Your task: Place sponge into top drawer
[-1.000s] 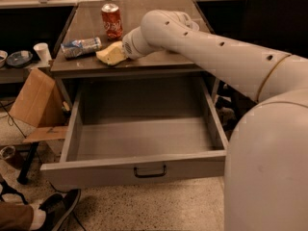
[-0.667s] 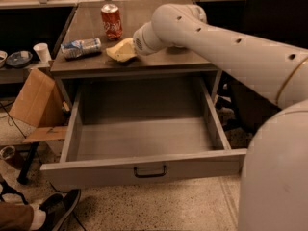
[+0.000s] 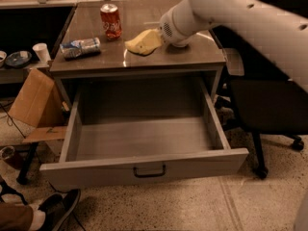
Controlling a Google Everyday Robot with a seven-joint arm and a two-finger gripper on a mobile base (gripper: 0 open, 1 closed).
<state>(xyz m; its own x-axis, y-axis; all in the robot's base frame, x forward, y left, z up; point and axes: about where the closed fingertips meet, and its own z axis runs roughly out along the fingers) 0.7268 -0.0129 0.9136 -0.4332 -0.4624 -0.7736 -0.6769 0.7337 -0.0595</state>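
Observation:
The pale yellow sponge (image 3: 142, 42) is above the middle of the grey table top (image 3: 192, 57), just right of the soda can. My gripper (image 3: 158, 36) reaches in from the right and is shut on the sponge's right end; its fingers are mostly hidden behind the white wrist. The top drawer (image 3: 96, 172) stands pulled fully open below the table top, with its dark pull handle (image 3: 149, 171) at the centre of the front panel. Nothing lies inside the drawer.
A red soda can (image 3: 111, 21) stands at the back left of the table top. A silver-blue can (image 3: 81, 47) lies on its side at the left edge. A black office chair (image 3: 269, 105) is on the right. A cardboard box (image 3: 33, 100) leans on the left. A shoe (image 3: 57, 211) is at the bottom left.
The gripper has moved right and slightly back across the table top, carrying the sponge away from the two cans. The drawer has stayed open.

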